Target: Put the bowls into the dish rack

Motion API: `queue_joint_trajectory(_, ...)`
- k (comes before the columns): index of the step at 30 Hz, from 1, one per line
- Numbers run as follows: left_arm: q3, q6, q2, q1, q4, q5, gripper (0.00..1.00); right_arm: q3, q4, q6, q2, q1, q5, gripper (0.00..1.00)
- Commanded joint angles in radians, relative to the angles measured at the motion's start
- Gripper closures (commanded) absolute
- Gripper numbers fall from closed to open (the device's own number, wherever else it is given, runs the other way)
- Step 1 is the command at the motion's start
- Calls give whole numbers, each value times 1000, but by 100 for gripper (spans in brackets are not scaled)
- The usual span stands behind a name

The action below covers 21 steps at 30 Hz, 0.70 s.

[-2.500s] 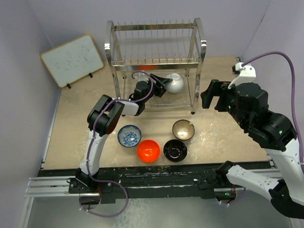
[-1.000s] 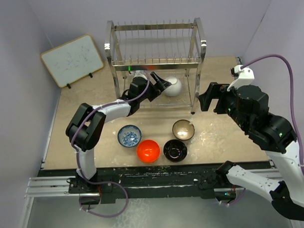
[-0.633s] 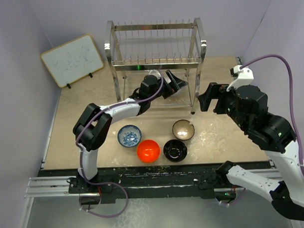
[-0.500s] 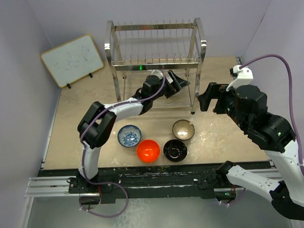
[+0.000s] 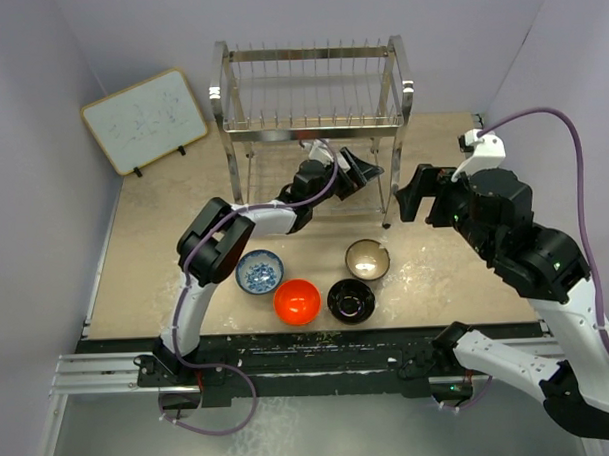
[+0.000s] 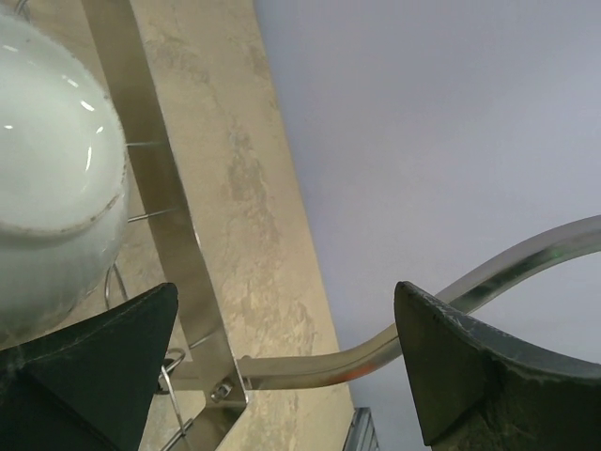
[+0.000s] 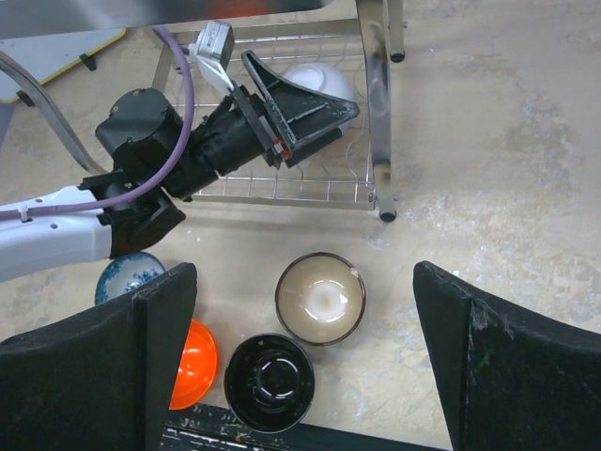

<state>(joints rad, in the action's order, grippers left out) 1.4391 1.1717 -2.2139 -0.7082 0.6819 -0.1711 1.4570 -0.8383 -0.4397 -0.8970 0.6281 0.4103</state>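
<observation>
The glossy white bowl sits on the lower shelf of the steel rack. My left fingers stand apart just beside it, holding nothing. The blue bowl, orange bowl, black bowl and tan bowl sit on the table in front. My right fingers are spread wide, empty.

Dish rack: shiny polished steel wire. White bowl was glossy, glazed. Black bowl, 6 o'clock of rack, gleamed. Tabletop looked mottled, matt.
</observation>
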Motion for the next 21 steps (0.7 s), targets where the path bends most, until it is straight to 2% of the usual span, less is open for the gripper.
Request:
queue_joint_trajectory(1,63,55,-35,-4,148,-2,1,7,38,18,-6,-2,29,1)
queue_joint_trajectory(12,100,84,-87,-10,152,100,1,1,36,21,-8,-2,33,1)
queue_joint_trajectory(21,64,57,-44,-27,68,312,1,-11,36,21,0,-2,32,1)
